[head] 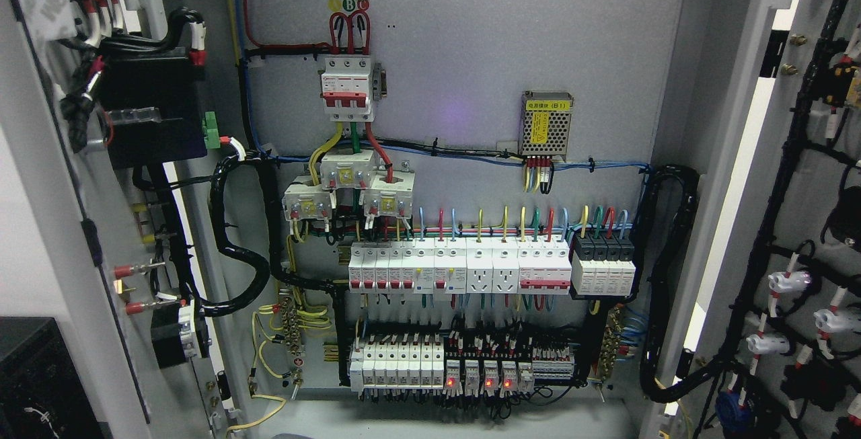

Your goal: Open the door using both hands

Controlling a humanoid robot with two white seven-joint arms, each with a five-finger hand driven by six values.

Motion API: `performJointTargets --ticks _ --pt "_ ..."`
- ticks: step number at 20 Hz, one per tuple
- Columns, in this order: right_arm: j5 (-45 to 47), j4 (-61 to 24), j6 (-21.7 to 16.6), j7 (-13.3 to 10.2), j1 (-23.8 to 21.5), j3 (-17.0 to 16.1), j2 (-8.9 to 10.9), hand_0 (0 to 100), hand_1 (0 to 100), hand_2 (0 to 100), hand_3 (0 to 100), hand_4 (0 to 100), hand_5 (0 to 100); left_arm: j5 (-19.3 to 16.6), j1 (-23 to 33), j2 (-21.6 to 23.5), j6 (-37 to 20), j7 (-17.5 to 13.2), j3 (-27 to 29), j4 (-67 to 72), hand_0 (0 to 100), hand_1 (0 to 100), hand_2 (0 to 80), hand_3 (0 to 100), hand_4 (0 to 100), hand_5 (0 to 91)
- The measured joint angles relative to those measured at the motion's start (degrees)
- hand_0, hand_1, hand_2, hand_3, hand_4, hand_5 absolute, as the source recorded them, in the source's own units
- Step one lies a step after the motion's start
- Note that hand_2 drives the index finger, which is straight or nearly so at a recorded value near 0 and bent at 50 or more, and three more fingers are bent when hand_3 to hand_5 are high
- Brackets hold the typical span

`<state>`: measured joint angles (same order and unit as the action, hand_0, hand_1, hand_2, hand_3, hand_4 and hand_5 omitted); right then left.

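both doors of the electrical cabinet stand swung wide: the left door (pixel 60 237) leans out along the left edge, its inner face hung with black wiring and red-tipped terminals, and the right door (pixel 800 224) folds back along the right edge, carrying a black loom and white connectors. judging by that, the opening step looks finished, and little seems left but to draw the arms clear. neither hand is anywhere to be seen, so i cannot tell how open either is or whether it holds anything.

inside the cabinet (pixel 471 56), on the grey back panel, a red-handled main breaker (pixel 348 86) sits near the top, three current transformers (pixel 346 187) just below it, and a small meshed power supply (pixel 547 124) towards the right. lower down runs a row of white breakers and sockets (pixel 464 269), with black modules (pixel 603 265) at its right end. along the bottom, a second row of breakers and relays (pixel 457 366) shows small red lights.
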<state>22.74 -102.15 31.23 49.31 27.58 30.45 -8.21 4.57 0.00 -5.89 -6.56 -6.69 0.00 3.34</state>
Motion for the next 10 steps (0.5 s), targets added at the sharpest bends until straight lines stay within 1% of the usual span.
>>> performJointTargets --ticks 5,10 --pt "-0.01 0.01 0.00 0.00 -0.04 1.06 -0.02 0 0 0 0 0 0 -0.02 0.00 0.00 0.00 0.00 0.00 0.00 0 0 0.0 0 0 0.0" --pt "0.01 0.16 0.06 0.00 -0.05 1.26 -0.03 0 0 0 0 0 0 -0.02 0.00 0.00 0.00 0.00 0.00 0.00 0 0 0.0 0 0 0.0"
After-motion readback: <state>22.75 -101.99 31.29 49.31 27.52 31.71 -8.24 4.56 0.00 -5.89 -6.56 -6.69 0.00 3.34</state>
